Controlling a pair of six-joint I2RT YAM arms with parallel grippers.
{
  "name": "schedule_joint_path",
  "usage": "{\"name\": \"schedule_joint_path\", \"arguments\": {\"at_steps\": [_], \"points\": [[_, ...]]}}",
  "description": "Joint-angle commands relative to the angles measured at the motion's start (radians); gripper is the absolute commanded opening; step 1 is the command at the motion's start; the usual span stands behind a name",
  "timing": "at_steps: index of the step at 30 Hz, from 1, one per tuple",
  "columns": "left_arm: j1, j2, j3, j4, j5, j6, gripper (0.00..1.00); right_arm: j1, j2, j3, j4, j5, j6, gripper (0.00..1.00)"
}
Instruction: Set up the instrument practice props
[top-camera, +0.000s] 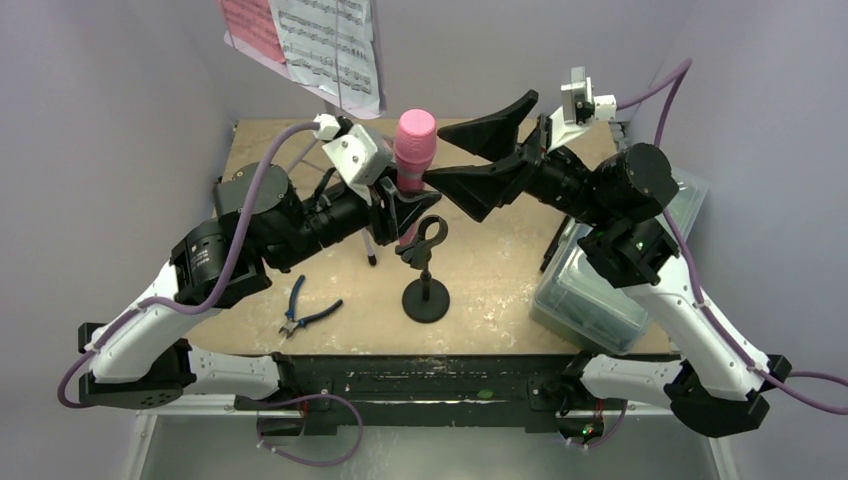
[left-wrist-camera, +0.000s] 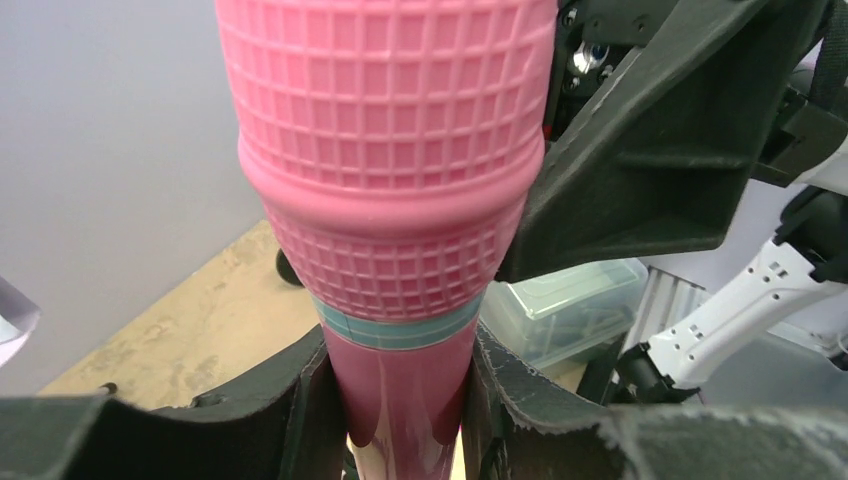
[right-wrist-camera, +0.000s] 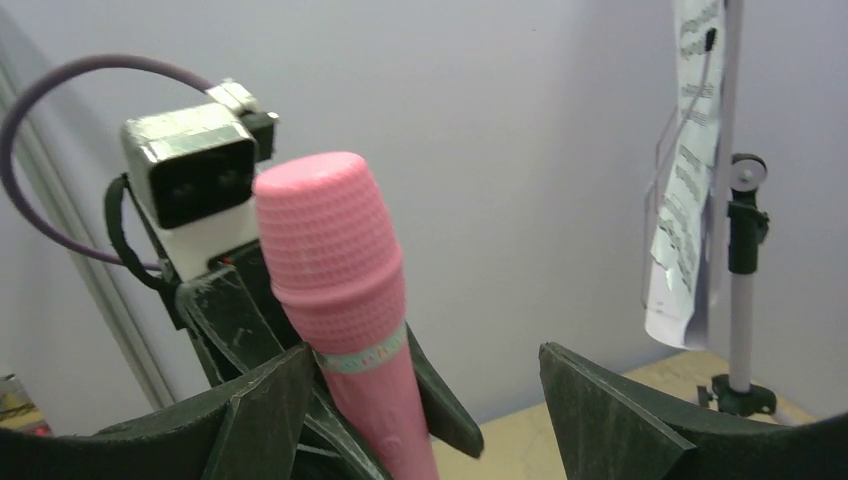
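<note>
A pink microphone (top-camera: 413, 150) stands upright above the table, head up, with my left gripper (top-camera: 400, 212) shut on its smooth handle just under the teal band (left-wrist-camera: 400, 330). In the left wrist view both pads (left-wrist-camera: 295, 410) press the handle (left-wrist-camera: 400, 400). My right gripper (top-camera: 452, 156) stands open to the right of the microphone (right-wrist-camera: 335, 260). One of its fingers (right-wrist-camera: 260, 400) is close beside the teal band and the other is well apart. A black round-based pole (top-camera: 425, 290) with a clip on top stands below the microphone. Pink and white sheet-music pages (top-camera: 310, 45) hang at the back.
Blue-handled pliers (top-camera: 305, 312) lie near the front left of the table. A clear plastic tub (top-camera: 590, 290) sits at the right edge under my right arm. The music stand's slim pole (right-wrist-camera: 740, 290) rises at the back, its leg (top-camera: 368, 245) near my left gripper.
</note>
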Motion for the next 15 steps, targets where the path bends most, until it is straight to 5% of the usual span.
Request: {"name": "schedule_joint_path", "arguments": {"at_steps": [1, 7, 15], "points": [[-0.008, 0.02, 0.03, -0.087, 0.036, -0.073, 0.0, 0.027, -0.022, 0.018, 0.093, -0.034, -0.005, 0.86], [-0.008, 0.035, 0.033, -0.098, 0.089, -0.069, 0.0, 0.034, -0.003, 0.038, 0.092, -0.053, 0.015, 0.85], [-0.008, 0.037, 0.038, -0.087, 0.111, -0.067, 0.0, 0.057, 0.029, 0.053, 0.03, -0.021, -0.021, 0.61]]}}
